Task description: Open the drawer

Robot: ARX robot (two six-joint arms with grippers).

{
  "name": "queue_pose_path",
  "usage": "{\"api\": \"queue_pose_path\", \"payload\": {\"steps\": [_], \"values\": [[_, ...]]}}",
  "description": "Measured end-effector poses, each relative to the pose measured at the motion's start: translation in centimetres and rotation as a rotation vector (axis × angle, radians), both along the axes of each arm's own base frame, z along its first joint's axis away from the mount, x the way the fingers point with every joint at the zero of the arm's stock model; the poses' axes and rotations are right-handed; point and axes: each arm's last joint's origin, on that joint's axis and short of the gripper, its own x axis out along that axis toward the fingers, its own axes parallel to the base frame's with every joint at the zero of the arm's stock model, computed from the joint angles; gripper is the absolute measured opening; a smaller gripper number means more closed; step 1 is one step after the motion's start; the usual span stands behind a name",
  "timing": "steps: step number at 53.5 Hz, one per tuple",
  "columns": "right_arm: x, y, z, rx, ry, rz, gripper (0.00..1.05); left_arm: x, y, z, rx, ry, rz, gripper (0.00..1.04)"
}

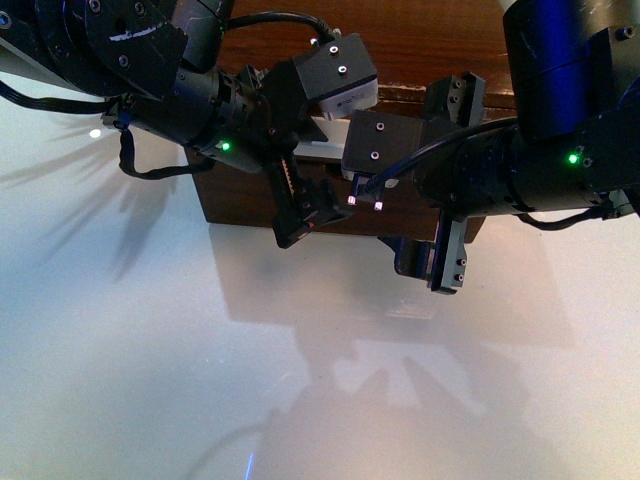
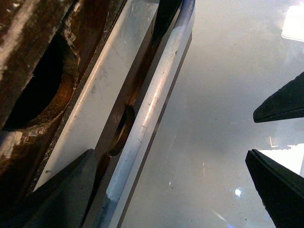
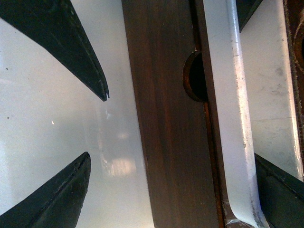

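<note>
The drawer [image 3: 166, 123] is dark-brown wood with a half-round notch [image 3: 194, 76] and a long white bar handle [image 3: 230, 118]; a pale surface [image 3: 270, 95] lies past the handle. In the front view the drawer [image 1: 240, 205] sits mostly hidden behind both arms. My left gripper [image 2: 168, 154] is open, with one finger [image 2: 66, 190] behind the handle [image 2: 152, 109] and the other [image 2: 280, 185] over the table. My right gripper [image 3: 172, 159] is open and spans the drawer front and handle. In the front view the left gripper [image 1: 300, 205] and right gripper [image 1: 440, 250] are side by side.
The drawer unit stands on a glossy white table [image 1: 300, 380] that stretches toward me. Scuffed dark wood with a larger round cut-out [image 2: 38, 90] lies behind the pale surface [image 2: 95, 99]. A finger of the other gripper [image 2: 285, 102] shows close by in the left wrist view.
</note>
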Motion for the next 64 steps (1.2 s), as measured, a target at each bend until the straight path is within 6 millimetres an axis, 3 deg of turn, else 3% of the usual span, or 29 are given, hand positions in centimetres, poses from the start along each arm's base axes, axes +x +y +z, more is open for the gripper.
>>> {"api": "queue_pose_path", "payload": {"steps": [24, 64], "values": [[-0.5, 0.5, -0.4, -0.02, 0.016, 0.041, 0.96, -0.5, -0.1, -0.4, -0.003, -0.004, -0.025, 0.96], [-4.3, 1.1, -0.9, -0.029, 0.063, 0.077, 0.96, -4.2, 1.2, -0.2, -0.029, 0.018, -0.046, 0.96]]}}
